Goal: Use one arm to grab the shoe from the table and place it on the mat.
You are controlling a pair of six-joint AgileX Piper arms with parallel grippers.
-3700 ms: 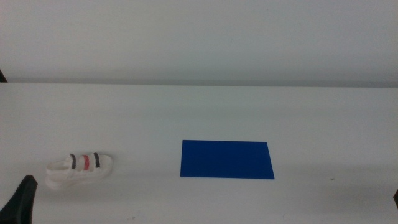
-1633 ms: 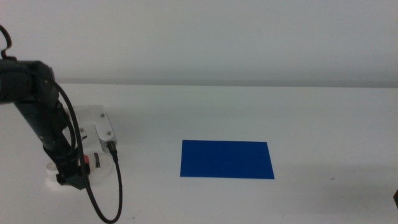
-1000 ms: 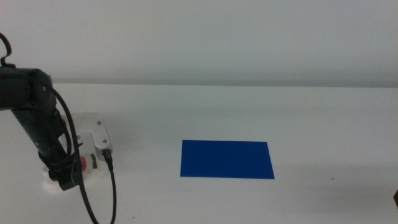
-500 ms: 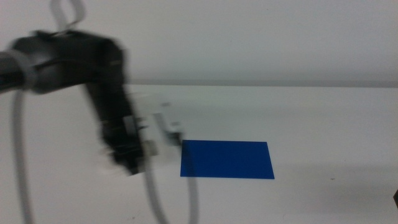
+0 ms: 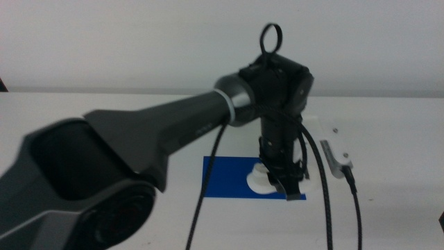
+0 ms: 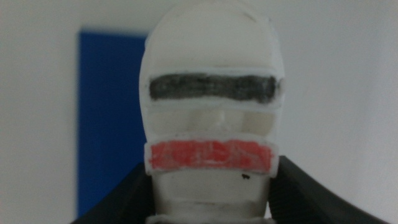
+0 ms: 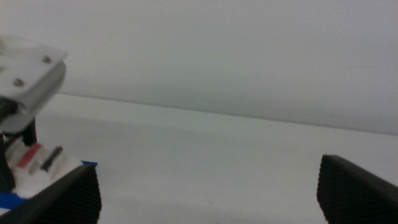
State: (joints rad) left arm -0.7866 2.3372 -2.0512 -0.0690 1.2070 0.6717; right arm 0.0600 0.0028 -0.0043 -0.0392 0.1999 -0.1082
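Middle view: one glossy dark grey-black arm (image 5: 139,139) with a silver ring joint reaches in from the left, its left gripper (image 5: 281,179) pointing down over the flat deep-blue rectangular mat (image 5: 225,175). Only a white edge of the small white sneaker (image 5: 260,180) shows under it there. The left wrist view gives the detail: sneaker (image 6: 211,106) pinched between both dark jaws, one dark strap and one red strap visible, mat (image 6: 109,112) beneath and beside it. Right gripper (image 7: 208,186) waits raised at the table's (image 5: 388,132) right side, jaws spread wide. One shoe, one mat. Plain white table, pale wall behind.
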